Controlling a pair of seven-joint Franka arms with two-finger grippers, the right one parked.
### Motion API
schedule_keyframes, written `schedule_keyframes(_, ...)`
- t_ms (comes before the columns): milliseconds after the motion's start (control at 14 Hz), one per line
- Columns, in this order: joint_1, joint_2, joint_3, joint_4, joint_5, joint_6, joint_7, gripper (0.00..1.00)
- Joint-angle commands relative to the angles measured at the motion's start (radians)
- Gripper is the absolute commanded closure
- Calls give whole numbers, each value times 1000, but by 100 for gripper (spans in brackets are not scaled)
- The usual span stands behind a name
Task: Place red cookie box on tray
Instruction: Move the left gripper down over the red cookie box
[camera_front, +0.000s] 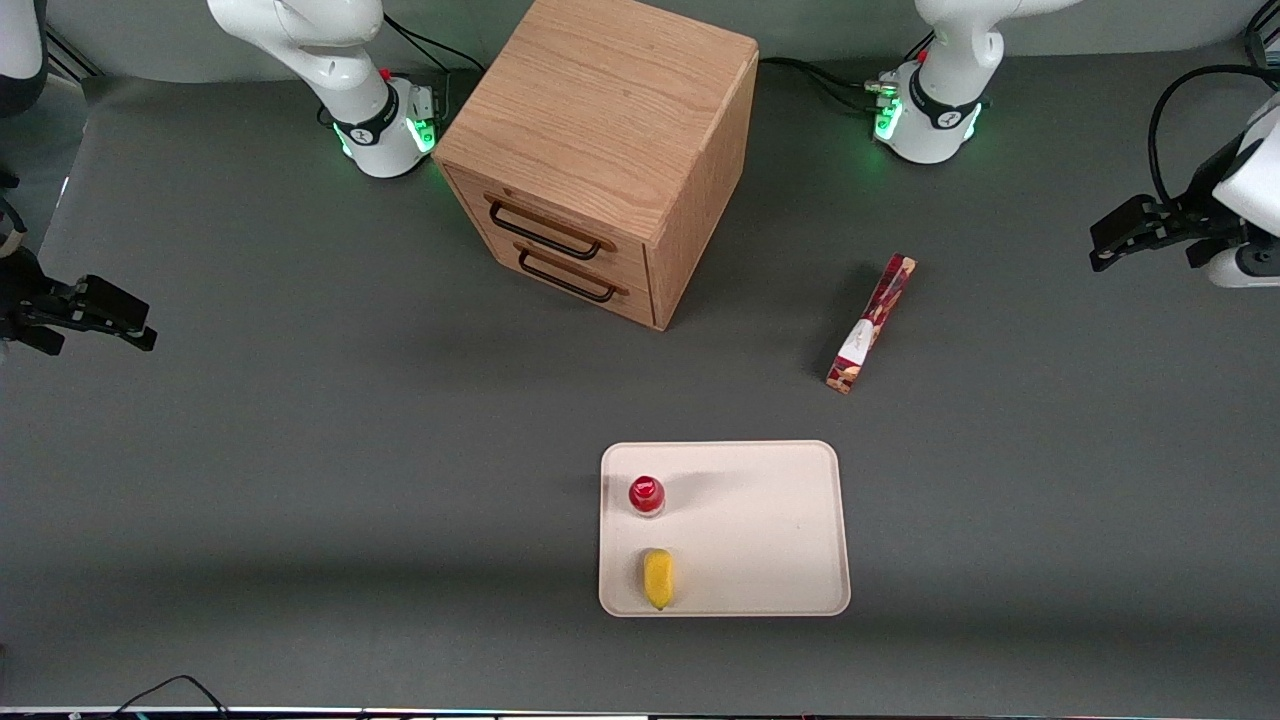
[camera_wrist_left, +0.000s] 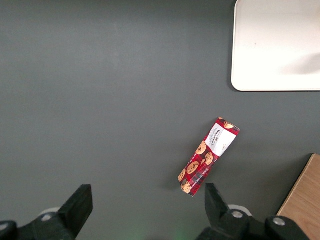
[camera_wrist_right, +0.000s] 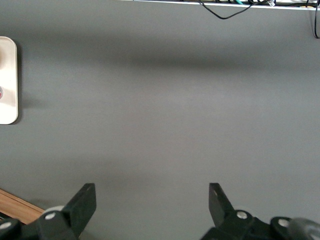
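The red cookie box (camera_front: 871, 323) lies on the grey table, farther from the front camera than the tray (camera_front: 770, 520) and apart from it. It is long and dark red, with a white patch and cookie pictures, and it also shows in the left wrist view (camera_wrist_left: 208, 156). The cream tray also shows in the left wrist view (camera_wrist_left: 277, 45). My left gripper (camera_front: 1100, 250) hangs above the table toward the working arm's end, well above the box. In the left wrist view the gripper (camera_wrist_left: 147, 210) is open and empty, with the box's end near one finger (camera_wrist_left: 216, 202).
A wooden drawer cabinet (camera_front: 600, 150) with two drawers stands beside the box, toward the parked arm's end. On the tray stand a small red-capped bottle (camera_front: 647, 494) and a yellow object (camera_front: 658, 577), along the tray's edge nearer the parked arm.
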Motion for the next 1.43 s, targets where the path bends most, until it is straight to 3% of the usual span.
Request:
schedule_keyframes(0,2,-11,-1,-4,-4,-8,23,0)
schedule_keyframes(214,-6,-5,-7,-22,-7,-15,26,0)
schedule_keyframes(500,-13,-4,-125,-174,-7,21,15,0)
schedule_keyframes(1071,-16,-30,-266,-590,-5,429,-11,0)
schedule_keyframes(1357,-18,-28,-305,-781,0,716,-37,0)
